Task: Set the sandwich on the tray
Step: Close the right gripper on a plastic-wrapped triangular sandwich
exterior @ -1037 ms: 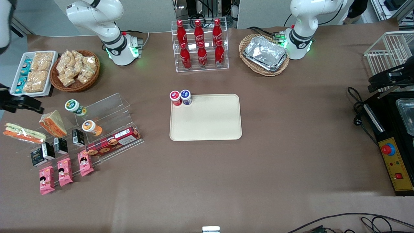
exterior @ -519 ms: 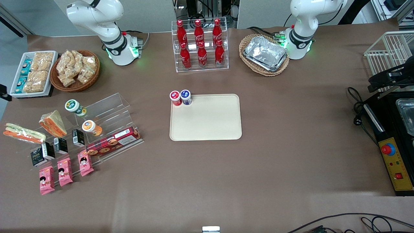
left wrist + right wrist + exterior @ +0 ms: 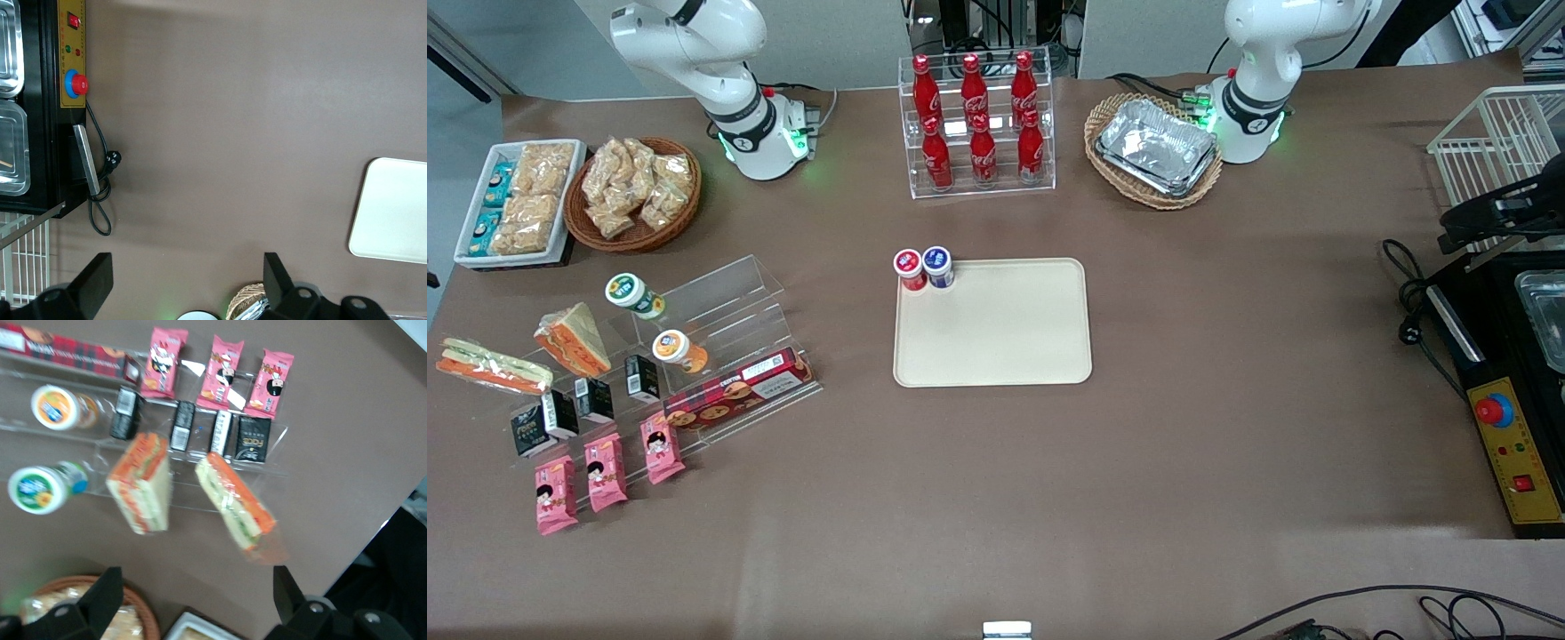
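Note:
The sandwich, a long wrapped wedge with orange and green stripes, lies on the clear rack's back step, overhanging its edge, beside a chunkier triangular sandwich. In the right wrist view the sandwich lies flat beside the triangular sandwich. My gripper hangs high above the table near them, open, with nothing between its fingers. The front view does not show it. The cream tray sits at the table's middle, far from the sandwich.
Two small jars stand on the tray's corner. A clear step rack holds jars, black cartons, a biscuit box and pink packets. A snack basket and white snack tray stand nearby. Cola bottles stand farther back.
The dark gripper seen at the working arm's edge of the front view a second ago has drawn out of that view. Nothing on the table has moved.

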Robot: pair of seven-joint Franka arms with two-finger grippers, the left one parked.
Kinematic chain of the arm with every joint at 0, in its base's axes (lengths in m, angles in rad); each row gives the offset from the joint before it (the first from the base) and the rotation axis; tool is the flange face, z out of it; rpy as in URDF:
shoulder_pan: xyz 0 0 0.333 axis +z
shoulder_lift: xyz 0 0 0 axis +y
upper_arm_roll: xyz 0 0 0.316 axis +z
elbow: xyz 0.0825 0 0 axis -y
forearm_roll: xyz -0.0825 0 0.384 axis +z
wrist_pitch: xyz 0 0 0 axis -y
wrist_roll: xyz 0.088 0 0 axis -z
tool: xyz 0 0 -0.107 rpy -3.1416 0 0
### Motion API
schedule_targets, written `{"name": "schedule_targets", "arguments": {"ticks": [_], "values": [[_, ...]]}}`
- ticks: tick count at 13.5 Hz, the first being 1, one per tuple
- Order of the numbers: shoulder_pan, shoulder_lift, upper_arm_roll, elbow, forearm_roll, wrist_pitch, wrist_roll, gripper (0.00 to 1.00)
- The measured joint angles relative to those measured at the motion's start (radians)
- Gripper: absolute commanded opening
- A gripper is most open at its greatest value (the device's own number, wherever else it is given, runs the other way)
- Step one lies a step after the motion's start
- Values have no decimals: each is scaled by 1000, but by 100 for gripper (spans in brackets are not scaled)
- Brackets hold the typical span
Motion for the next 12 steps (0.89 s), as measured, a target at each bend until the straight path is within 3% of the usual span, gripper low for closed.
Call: {"name": "schedule_targets", "arguments": {"ticks": [6,12], "values": [[-106,172,0,-10,136,152,-470,100],[-121,280,1,-10,195,166,-687,100]]}}
